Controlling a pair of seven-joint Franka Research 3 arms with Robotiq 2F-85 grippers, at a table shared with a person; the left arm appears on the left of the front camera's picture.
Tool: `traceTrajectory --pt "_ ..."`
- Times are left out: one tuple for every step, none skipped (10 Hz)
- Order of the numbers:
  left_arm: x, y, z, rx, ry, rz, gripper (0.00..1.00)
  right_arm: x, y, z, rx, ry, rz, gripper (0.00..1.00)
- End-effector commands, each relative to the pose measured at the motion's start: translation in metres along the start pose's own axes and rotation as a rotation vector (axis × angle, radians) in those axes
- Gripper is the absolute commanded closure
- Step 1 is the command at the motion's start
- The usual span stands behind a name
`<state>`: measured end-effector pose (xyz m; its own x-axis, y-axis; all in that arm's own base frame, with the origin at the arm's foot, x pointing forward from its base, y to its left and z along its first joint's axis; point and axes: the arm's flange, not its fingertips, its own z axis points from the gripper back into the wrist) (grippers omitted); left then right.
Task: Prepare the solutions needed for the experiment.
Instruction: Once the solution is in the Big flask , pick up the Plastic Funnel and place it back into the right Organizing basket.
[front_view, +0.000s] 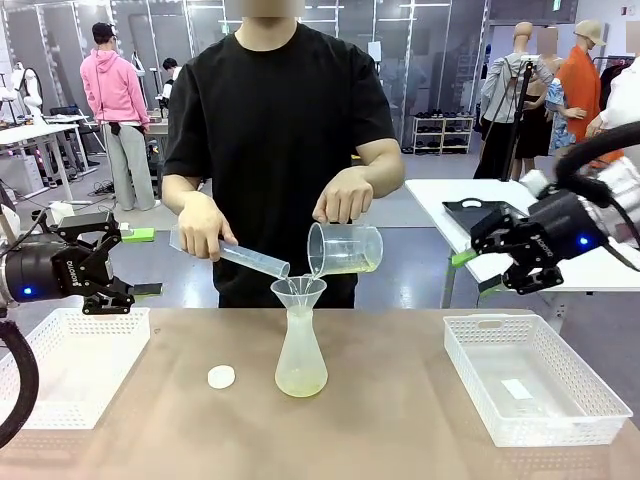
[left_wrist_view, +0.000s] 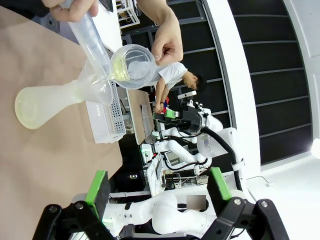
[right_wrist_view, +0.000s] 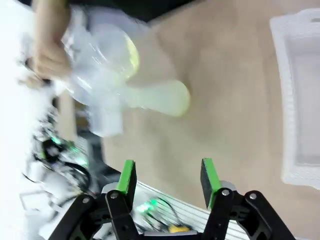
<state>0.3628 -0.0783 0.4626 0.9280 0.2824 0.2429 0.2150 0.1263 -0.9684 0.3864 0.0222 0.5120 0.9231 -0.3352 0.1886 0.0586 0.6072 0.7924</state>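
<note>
Nearest, two white baskets occupy the table (front_view: 400, 420) corners: left basket (front_view: 70, 412), right basket (front_view: 560, 422). Between them lie a white cap (front_view: 221, 376) and, just to the right of it, a conical flask (front_view: 301, 345) with a funnel (front_view: 298, 293) in its neck. The solutions (front_view: 300, 383) form a shallow yellow-green layer in the flask base.

My left gripper (front_view: 143, 262) hovers above the left basket, jaws apart, empty. My right gripper (front_view: 475, 272) hangs over the right basket's far edge, jaws apart, empty.

Farther off, one hand (front_view: 342, 198) tilts a beaker (front_view: 345, 248) holding more of the liquid over the funnel. The other hand (front_view: 205, 228) angles a cylinder (front_view: 245, 257) at it.
</note>
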Motion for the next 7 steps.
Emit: traceTrajectory --pt "-0.001 -0.001 -0.002 -0.02 -0.005 0.009 0.0 -0.021 -0.016 -0.01 0.229 -0.08 0.004 0.34" --pt "-0.001 -0.001 -0.002 -0.02 -0.005 0.009 0.0 -0.021 -0.019 -0.013 0.246 -0.085 -0.002 0.34" --pt "-0.001 -0.001 -0.002 -0.02 -0.005 0.009 0.0 -0.021 -0.018 -0.015 0.267 -0.081 -0.001 0.34" --pt "-0.001 -0.001 -0.002 -0.02 -0.005 0.009 0.0 -0.02 -0.017 -0.017 0.255 -0.072 -0.008 0.34" --pt "-0.001 -0.001 -0.002 -0.02 -0.005 0.009 0.0 -0.018 -0.015 -0.019 0.251 -0.068 -0.007 0.34" --pt "-0.001 -0.001 -0.002 -0.02 -0.005 0.009 0.0 -0.019 -0.011 -0.007 0.263 -0.087 -0.036 0.34" --pt "-0.001 -0.001 -0.002 -0.02 -0.005 0.009 0.0 -0.019 -0.011 -0.007 0.263 -0.087 -0.036 0.34"
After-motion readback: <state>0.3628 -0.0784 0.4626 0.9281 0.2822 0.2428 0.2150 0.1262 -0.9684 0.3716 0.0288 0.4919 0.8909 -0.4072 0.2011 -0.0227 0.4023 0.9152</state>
